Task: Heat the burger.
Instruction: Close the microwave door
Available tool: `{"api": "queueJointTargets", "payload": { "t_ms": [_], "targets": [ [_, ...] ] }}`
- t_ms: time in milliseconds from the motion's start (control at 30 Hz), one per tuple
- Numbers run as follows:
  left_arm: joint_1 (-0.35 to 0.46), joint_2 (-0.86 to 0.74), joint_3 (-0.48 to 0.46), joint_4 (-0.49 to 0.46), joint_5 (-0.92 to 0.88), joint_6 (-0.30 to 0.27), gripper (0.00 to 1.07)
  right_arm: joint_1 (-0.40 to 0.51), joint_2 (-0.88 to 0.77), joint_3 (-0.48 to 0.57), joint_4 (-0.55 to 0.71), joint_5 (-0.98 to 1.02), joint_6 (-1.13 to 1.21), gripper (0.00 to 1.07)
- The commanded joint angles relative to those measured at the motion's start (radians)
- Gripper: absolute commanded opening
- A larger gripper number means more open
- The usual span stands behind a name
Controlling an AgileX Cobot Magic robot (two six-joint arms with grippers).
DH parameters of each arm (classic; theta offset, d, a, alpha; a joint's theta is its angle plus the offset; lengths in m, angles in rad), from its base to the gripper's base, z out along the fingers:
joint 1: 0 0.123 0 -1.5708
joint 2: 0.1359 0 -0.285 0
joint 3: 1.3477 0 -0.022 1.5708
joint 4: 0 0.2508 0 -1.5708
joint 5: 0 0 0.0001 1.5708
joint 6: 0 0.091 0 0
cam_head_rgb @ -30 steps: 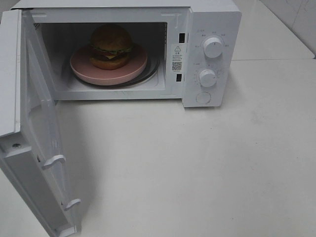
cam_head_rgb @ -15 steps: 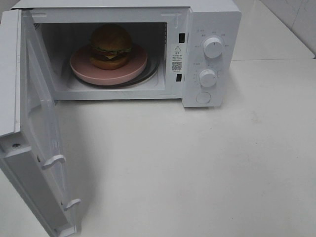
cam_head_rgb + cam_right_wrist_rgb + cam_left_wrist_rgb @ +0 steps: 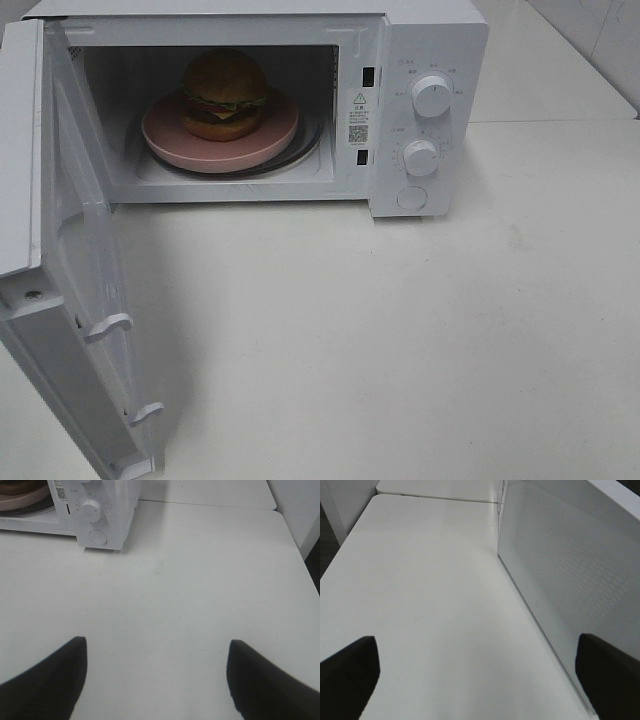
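Inside the microwave (image 3: 440, 40), at the middle of its cavity, the burger (image 3: 224, 93) sits upright on the round pink plate (image 3: 165, 135), its glossy bun on top and the lettuce and patty showing at the side. The plate is wider than the burger and rests on the glass turntable (image 3: 308, 138), whose rim shows past the plate on the right. The microwave stands along the far edge of the worktop (image 3: 400, 330), toward its left side. Its door (image 3: 60, 250) is swung fully open on the left hinge and reaches out toward the near left corner. On the control panel to the right of the cavity are an upper knob (image 3: 431, 95), a lower knob (image 3: 421, 157) and a round button (image 3: 411, 197) beneath them.

Of the arms only the dark finger tips show (and only in the wrist views). The left gripper (image 3: 480, 672) is well above the worktop just beside the perforated panel of the open door, its jaws spread wide with nothing between them; whether the finger nearest the door touches it cannot be told. The right gripper (image 3: 155, 677) is angled down over bare worktop on the right side, well apart from the microwave, aimed to the right of the panel. Its jaws are likewise parted and grasp nothing.
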Motion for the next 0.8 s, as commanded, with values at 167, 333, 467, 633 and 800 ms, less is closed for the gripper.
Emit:
{"api": "queueJointTargets", "payload": {
  "t_ms": [167, 333, 467, 633, 800],
  "targets": [
    [-0.004, -0.014, 0.002, -0.006, -0.013, -0.004, 1.02, -0.006, -0.026, 0.003, 0.000, -0.018, -0.009, 0.76],
    [-0.004, -0.014, 0.002, -0.006, -0.013, -0.004, 1.02, -0.006, -0.026, 0.003, 0.000, -0.018, -0.009, 0.76],
    [-0.004, -0.014, 0.002, -0.006, -0.013, -0.004, 1.02, -0.006, -0.026, 0.003, 0.000, -0.018, -0.009, 0.76],
    [-0.004, -0.014, 0.002, -0.006, -0.013, -0.004, 1.02, -0.006, -0.026, 0.003, 0.000, -0.018, -0.009, 0.76],
    [-0.004, -0.014, -0.001, -0.016, -0.018, -0.005, 1.02, -0.006, -0.026, 0.003, 0.000, -0.018, -0.009, 0.76]
  ]
}}
